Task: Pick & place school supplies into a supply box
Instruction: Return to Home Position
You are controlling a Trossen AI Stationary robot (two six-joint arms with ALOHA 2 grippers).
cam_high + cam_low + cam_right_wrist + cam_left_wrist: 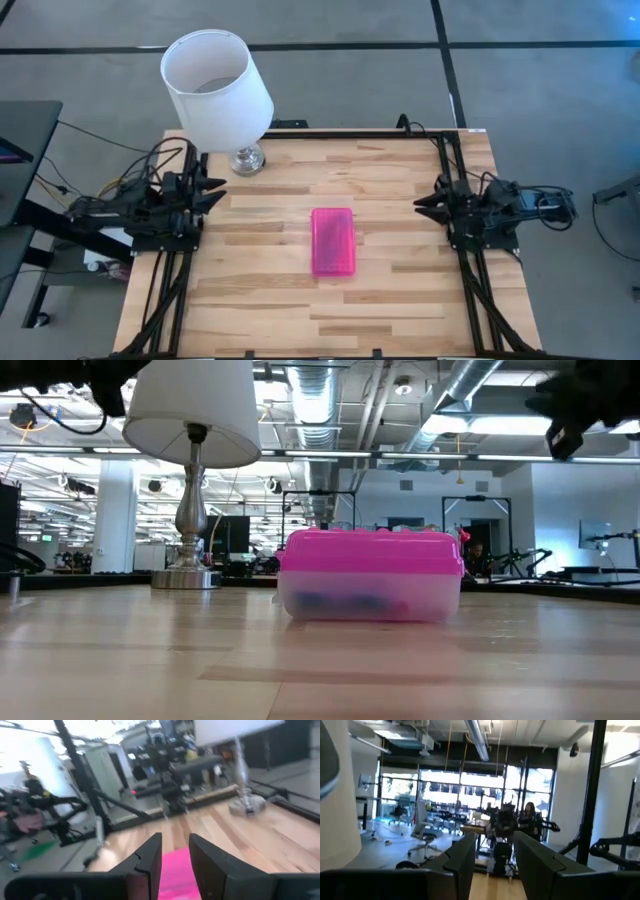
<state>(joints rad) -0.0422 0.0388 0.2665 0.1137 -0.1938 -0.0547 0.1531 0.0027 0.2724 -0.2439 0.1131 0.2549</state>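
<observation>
The box (333,241) lies lid-shut at the tabletop (400,290) centre. The left end effector (215,192) sits at 9 o'clock and the right end effector (428,197) at 3, both slightly parted and empty. Homing well likely means folding back slowly, clear of the lamp (216,90) at 11.

Supplies (345,602) w/in supply box (370,555): blurry smudges
</observation>
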